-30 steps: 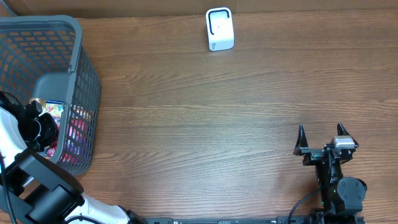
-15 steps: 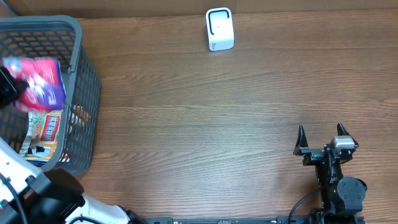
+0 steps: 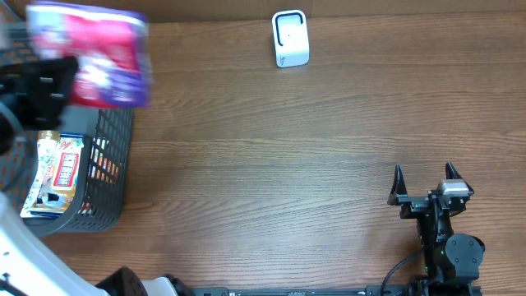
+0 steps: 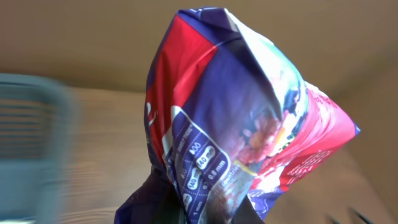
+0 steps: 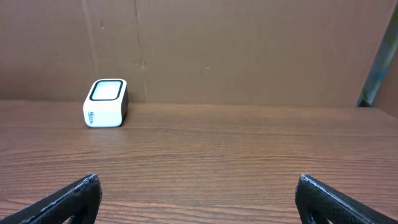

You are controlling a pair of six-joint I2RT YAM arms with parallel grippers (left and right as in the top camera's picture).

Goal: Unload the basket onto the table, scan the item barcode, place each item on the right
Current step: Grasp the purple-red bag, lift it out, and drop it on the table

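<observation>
At the upper left of the overhead frame, the left end effector [image 3: 48,82] is clamped on a red-and-purple snack bag [image 3: 97,56], which hangs high over the grey basket [image 3: 115,136]. The white scanner [image 3: 290,39] stands at top centre on the wooden surface [image 3: 271,173]. At lower right, the right end effector [image 3: 424,178] rests spread wide, holding nothing.

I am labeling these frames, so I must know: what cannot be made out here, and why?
- Barcode on the red-and-purple bag: overhead view is motion-blurred; left wrist view shows only a crumpled side.
- Left gripper: mostly hidden behind the bag in the left wrist view, blurred overhead.
- Packets in the grey basket: print too small overhead.
</observation>
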